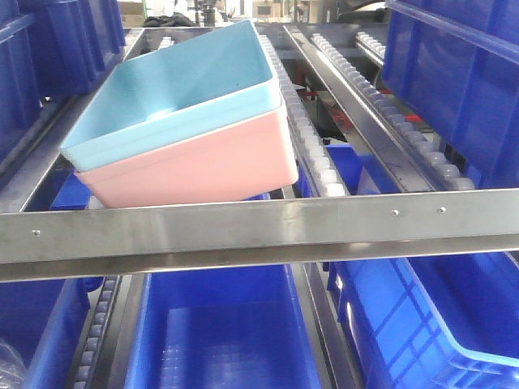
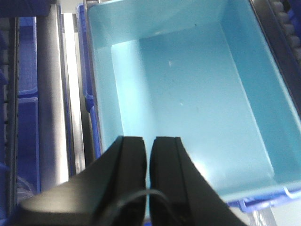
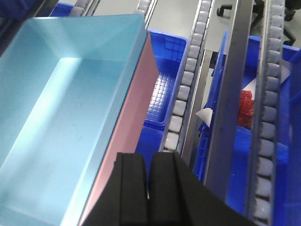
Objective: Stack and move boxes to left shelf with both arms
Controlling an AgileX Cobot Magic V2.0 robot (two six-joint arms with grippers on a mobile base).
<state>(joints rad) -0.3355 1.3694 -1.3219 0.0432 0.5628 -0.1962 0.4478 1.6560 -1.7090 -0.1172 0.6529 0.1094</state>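
The blue bin (image 1: 174,97) is sitting nested in the pink bin (image 1: 211,166) on the left shelf (image 1: 259,231), tilted behind its front rail. Left claw (image 2: 149,146) and right claw (image 3: 149,162) are both pressed together, pinching nothing. Dark blue crates (image 1: 219,324) are sitting below.

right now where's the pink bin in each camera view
Front view: the pink bin sits upper left of centre, under the blue bin, behind the steel rail.
Left wrist view: not visible; only the blue bin's inside shows.
Right wrist view: only its side wall shows, a slanted strip at centre.
Shared landmark: the blue bin nested in it.
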